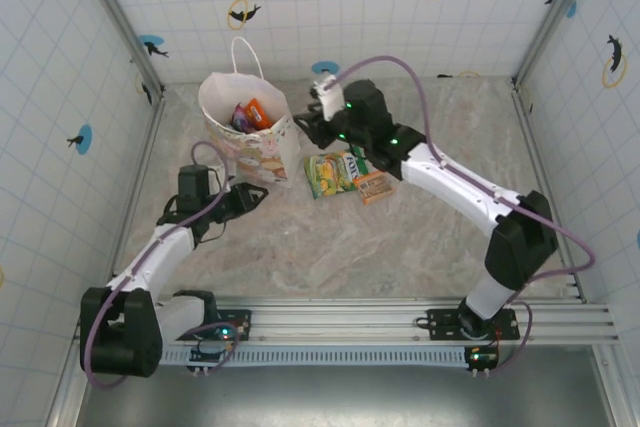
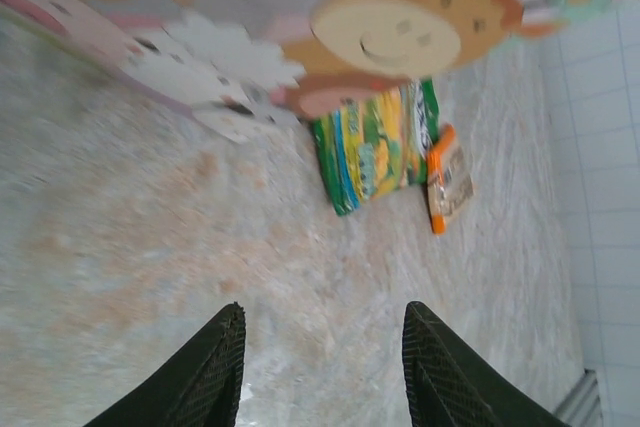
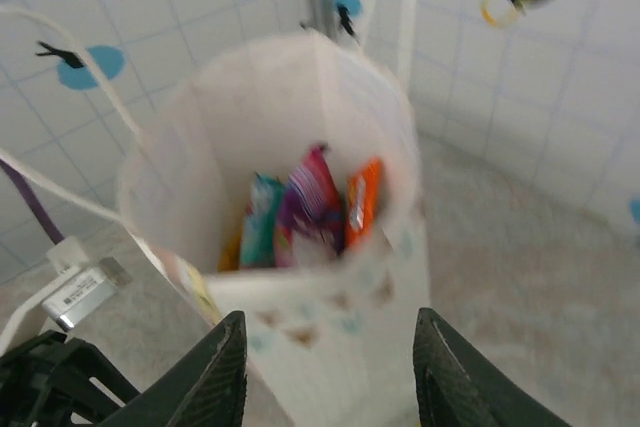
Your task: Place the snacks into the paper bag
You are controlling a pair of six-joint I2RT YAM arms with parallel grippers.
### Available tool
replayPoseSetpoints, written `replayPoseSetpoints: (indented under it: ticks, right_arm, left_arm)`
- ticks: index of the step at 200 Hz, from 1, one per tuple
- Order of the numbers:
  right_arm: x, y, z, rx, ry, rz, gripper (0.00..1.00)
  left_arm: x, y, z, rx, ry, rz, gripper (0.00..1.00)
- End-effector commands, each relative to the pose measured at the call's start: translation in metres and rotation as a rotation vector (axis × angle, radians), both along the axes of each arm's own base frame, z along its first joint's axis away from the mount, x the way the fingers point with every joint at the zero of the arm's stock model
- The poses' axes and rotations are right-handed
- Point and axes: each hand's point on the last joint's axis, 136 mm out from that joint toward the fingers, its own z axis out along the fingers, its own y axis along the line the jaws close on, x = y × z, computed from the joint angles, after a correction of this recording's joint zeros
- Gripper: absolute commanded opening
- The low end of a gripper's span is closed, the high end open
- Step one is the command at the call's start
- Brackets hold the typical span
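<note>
Standing paper bag (image 3: 230, 137) holds snacks (image 3: 315, 197).

The white paper bag (image 3: 250, 127) stands upright, mouth open, just ahead of and below the right pincer (image 3: 330, 332). Teal, pink and orange packets (image 3: 315, 207) stand inside it. A green-yellow packet (image 2: 375, 147) and a small orange bar (image 2: 448, 182) lie flat, just beside each other, well ahead of the left pincer (image 2: 322, 312), past the bag's cartoon-printed side.
</note>
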Motion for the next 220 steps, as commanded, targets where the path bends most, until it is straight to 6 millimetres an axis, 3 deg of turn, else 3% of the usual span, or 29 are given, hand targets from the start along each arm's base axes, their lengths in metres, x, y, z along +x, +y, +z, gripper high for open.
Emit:
replayPoseSetpoints:
  ticks: [1, 39, 66, 153, 220]
  right_arm:
    - [0.003, -0.035, -0.045, 0.055, 0.212, -0.084, 0.49]
    - [0.016, -0.097, -0.115, 0.042, 0.409, -0.183, 0.52]
    - [0.035, -0.121, -0.148, 0.042, 0.496, -0.215, 0.53]
    - [0.095, -0.129, -0.223, 0.029, 0.674, -0.184, 0.54]
    - [0.103, -0.123, -0.260, 0.022, 0.760, -0.124, 0.54]
  left_arm:
    - [-0.002, -0.015, -0.003, -0.049, -0.001, -0.018, 0.44]
    - [-0.007, -0.028, -0.015, -0.045, 0.018, -0.044, 0.43]
    - [-0.007, -0.031, -0.021, -0.037, 0.031, -0.045, 0.42]
    - [-0.007, -0.030, -0.031, -0.018, 0.070, -0.027, 0.41]
    - [-0.001, -0.031, -0.036, -0.009, 0.099, -0.028, 0.41]
